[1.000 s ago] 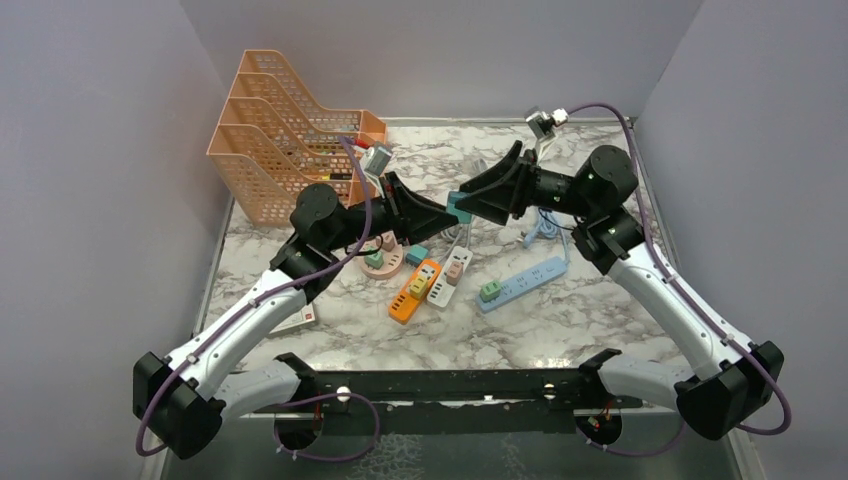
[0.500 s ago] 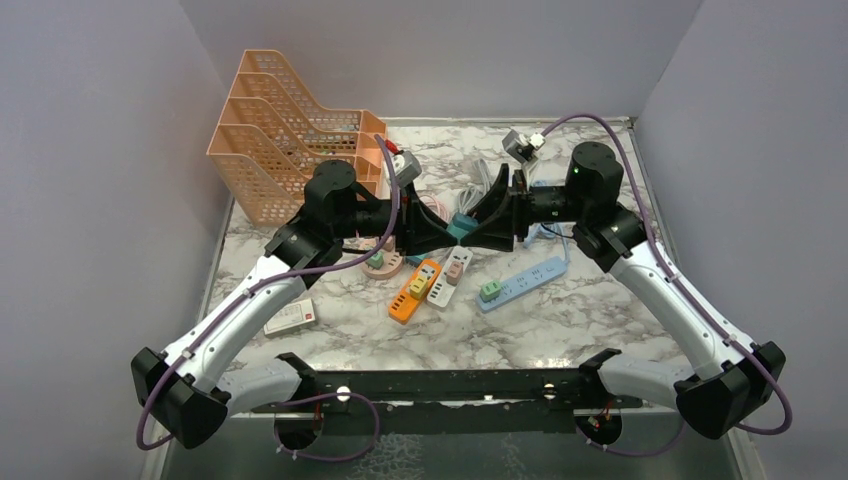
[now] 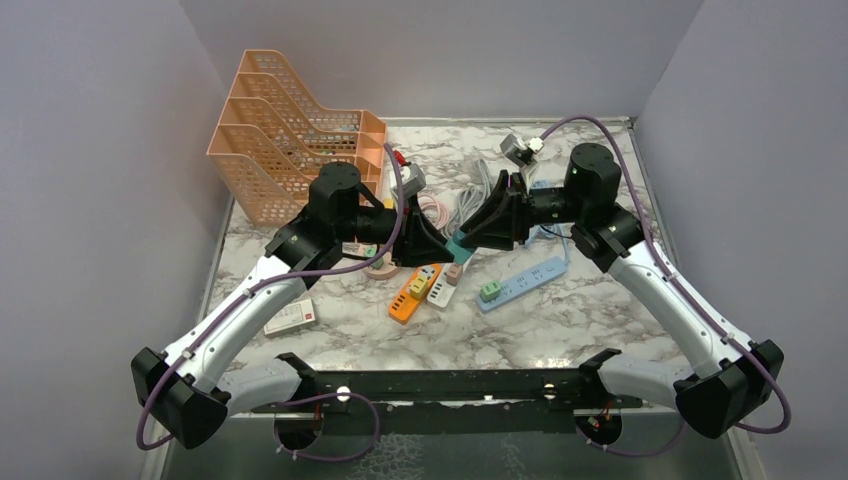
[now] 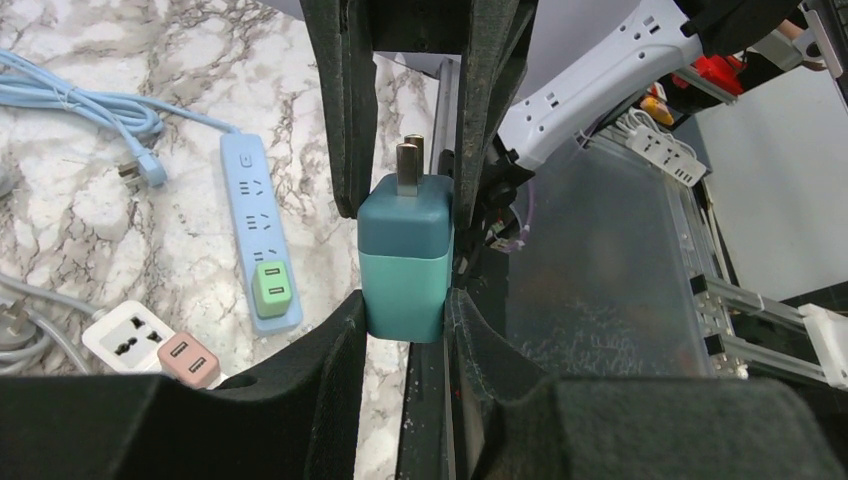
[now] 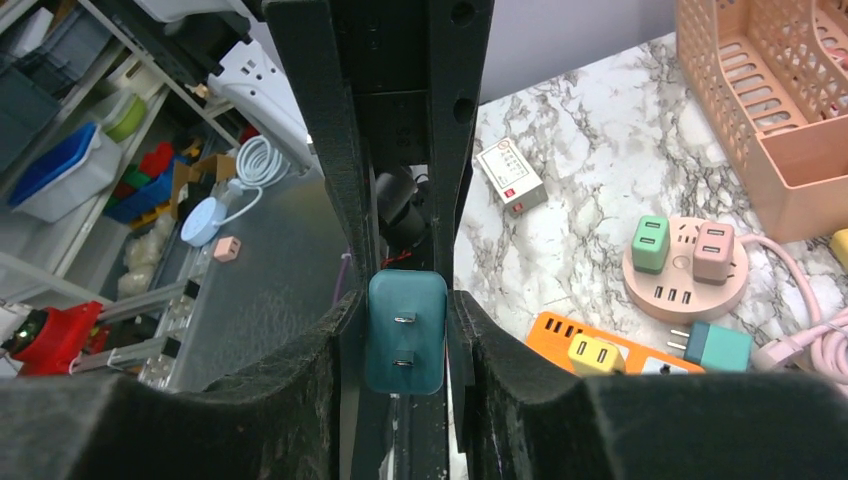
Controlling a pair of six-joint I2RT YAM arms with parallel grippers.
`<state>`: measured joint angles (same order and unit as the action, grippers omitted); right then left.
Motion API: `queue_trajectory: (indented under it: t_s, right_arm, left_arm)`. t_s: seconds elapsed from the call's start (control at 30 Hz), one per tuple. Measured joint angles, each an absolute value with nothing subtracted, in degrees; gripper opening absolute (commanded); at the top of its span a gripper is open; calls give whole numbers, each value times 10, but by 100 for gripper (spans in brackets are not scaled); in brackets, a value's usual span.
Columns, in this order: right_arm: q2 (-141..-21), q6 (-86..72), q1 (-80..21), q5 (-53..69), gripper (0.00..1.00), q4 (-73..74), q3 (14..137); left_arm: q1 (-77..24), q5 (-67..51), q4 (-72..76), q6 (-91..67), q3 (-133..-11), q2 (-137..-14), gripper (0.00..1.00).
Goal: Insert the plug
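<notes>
A teal two-prong plug (image 3: 459,244) hangs above the table between my two grippers, which meet tip to tip. In the left wrist view my left gripper (image 4: 405,300) pinches the plug's light teal base (image 4: 405,270), and the right gripper's fingers (image 4: 340,120) flank its darker prong end. In the right wrist view my right gripper's part-open fingers stand around the plug, prongs facing the camera. Below lie a blue power strip (image 3: 522,281), an orange strip (image 3: 408,297) and a white strip (image 3: 447,283).
A round pink socket hub (image 3: 382,262) lies left of the strips. A green plug (image 3: 490,290) sits in the blue strip. An orange file rack (image 3: 290,135) stands at the back left. Loose cables (image 3: 462,190) lie behind. A small white box (image 3: 290,316) lies front left.
The left gripper already held the teal plug. The two grippers met and the right partly closed around the plug. Both then moved a little lower, toward the strips.
</notes>
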<state>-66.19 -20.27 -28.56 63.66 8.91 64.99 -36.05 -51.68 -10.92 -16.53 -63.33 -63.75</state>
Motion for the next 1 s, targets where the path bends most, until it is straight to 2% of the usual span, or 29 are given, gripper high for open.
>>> queue_trajectory:
  t_s: [0.17,0.37,0.6,0.7,0.77,0.83,0.97,1.0]
  right_arm:
    - [-664,-203,-285,649,33,85,646]
    - [-673,-207,-284,660,39,83,646]
    - [-679,-208,-284,669,39,86,646]
    - [-679,-207,-284,669,30,86,646]
    - [-681,-208,-284,669,21,87,646]
    - [-682,-208,-284,667,18,87,646]
    - [-679,-224,-284,653,17,71,642]
    - [-676,-233,-284,646,17,61,637]
  left_arm:
    - [-361,-525,-116,-166,-633,-637,0]
    - [-361,-525,-121,-167,-633,-638,0]
    - [-361,-524,-121,-167,-633,-638,0]
    - [-361,-524,-121,-167,-634,-638,1]
    - [-361,-524,-121,-168,-634,-638,8]
    - [-361,-524,-122,-169,-635,-638,19]
    - [-360,-520,-117,-179,-635,-638,57]
    - [-359,-516,-113,-186,-636,-638,63]
